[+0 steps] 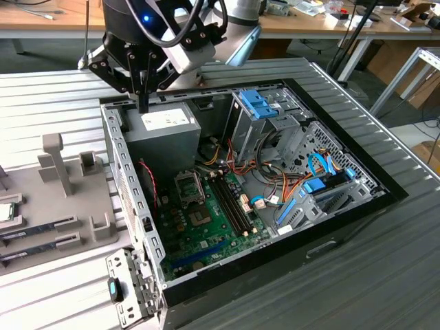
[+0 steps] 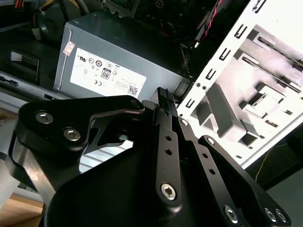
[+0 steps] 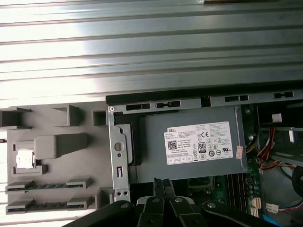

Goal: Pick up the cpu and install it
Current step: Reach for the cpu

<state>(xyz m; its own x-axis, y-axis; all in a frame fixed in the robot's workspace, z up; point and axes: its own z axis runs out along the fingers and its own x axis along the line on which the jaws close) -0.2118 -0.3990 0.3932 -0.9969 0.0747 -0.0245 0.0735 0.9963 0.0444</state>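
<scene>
**Gripper closed and empty over the power-supply box; cpu lies in its tray outside the case**

The gripper (image 1: 143,104) hangs with its two black fingers pressed together and nothing between them; both wrist views show the same closed pair (image 2: 163,94) (image 3: 163,183). In the exterior view the tips sit above the grey power-supply box (image 1: 162,134), near the corner of the box that lies against the case's side wall (image 1: 127,172); whether they touch the box cannot be told. In the second wrist view the box (image 2: 118,59) lies just behind the fingertips, its white label facing up; in the first wrist view the box (image 3: 189,146) lies just beyond them.

The cpu (image 1: 5,212) lies well apart from the power-supply box, outside the case and beyond that side wall, towards the exterior view's left; it sits flat in a pocket of the grey parts tray (image 1: 75,206). In the first wrist view the cpu (image 3: 24,158) shows as a small silvery square in the tray (image 3: 61,142), with the side wall between it and the box. Long dark memory sticks (image 1: 34,227) lie in slots of the same tray, just beside the cpu.

On the other side of the power-supply box, inside the case, lies the green motherboard (image 1: 206,220); its socket frame (image 1: 189,184) stands near the box. The case and the tray rest on a ribbed metal table (image 1: 55,96).
</scene>
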